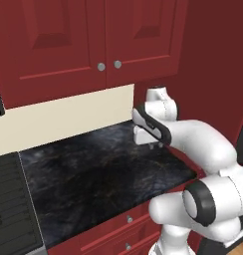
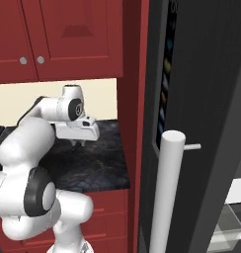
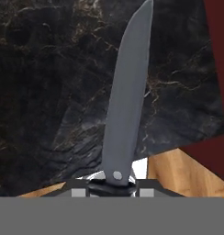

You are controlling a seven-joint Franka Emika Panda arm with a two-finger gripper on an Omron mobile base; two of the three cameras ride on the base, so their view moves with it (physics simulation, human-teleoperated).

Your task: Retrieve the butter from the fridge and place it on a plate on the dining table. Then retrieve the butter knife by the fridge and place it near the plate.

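Observation:
The butter knife [image 3: 125,101] is a slim dark grey blade with a rivet near its base. In the hand view it points up and away from my gripper [image 3: 113,188], which is shut on its handle end. It hangs above the black marble-look counter [image 3: 49,92]. In the left base view my gripper [image 1: 156,144] hovers just over the counter's [image 1: 103,179] back right part, close to the red side wall. From the right, my gripper [image 2: 78,142] is left of the tall dark grey fridge [image 2: 206,99].
The fridge's pale bar handle [image 2: 167,192] stands close at the right. Red upper cabinets [image 1: 93,40] hang over the counter and red drawers [image 1: 128,234] sit below it. A dark stove edge [image 1: 9,209] lies at the left. Wooden floor [image 3: 187,176] shows past the counter edge.

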